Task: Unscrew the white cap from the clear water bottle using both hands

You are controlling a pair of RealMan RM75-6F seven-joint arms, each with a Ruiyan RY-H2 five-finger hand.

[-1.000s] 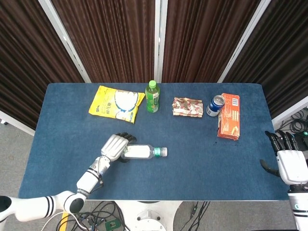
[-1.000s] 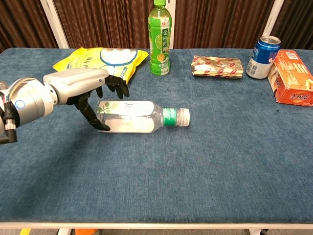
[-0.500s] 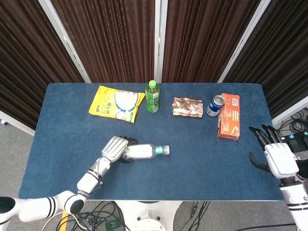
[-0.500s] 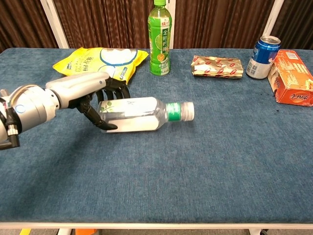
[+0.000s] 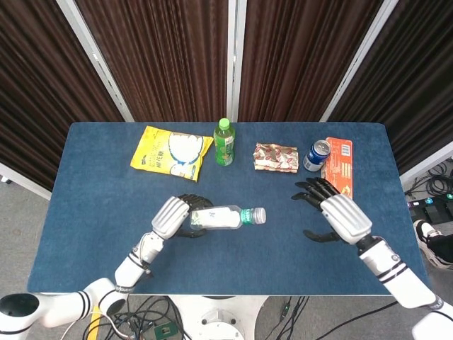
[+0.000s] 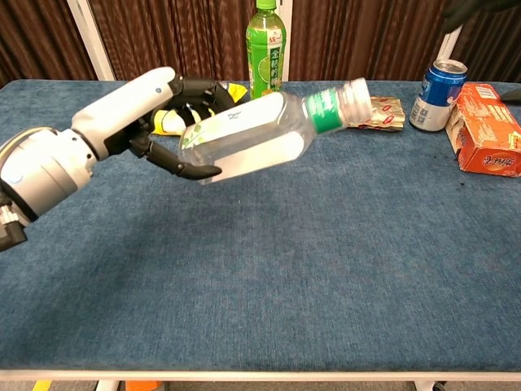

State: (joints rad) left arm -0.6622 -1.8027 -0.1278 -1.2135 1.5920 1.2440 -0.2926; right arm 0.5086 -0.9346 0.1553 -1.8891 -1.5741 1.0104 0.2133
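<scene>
My left hand grips the body of the clear water bottle and holds it lifted off the blue table. The bottle lies nearly level, its white cap pointing right. In the chest view the left hand wraps the bottle from behind, and the cap tilts up to the right. My right hand hovers over the table to the right of the cap, fingers spread, holding nothing and well apart from the bottle.
Along the back of the table stand a yellow snack bag, a green bottle, a foil packet, a blue can and an orange box. The box lies just behind my right hand.
My left hand closed on the bottle and raised it off the table, cap end tilting up. My right hand swept in from the table's right edge toward the middle.
</scene>
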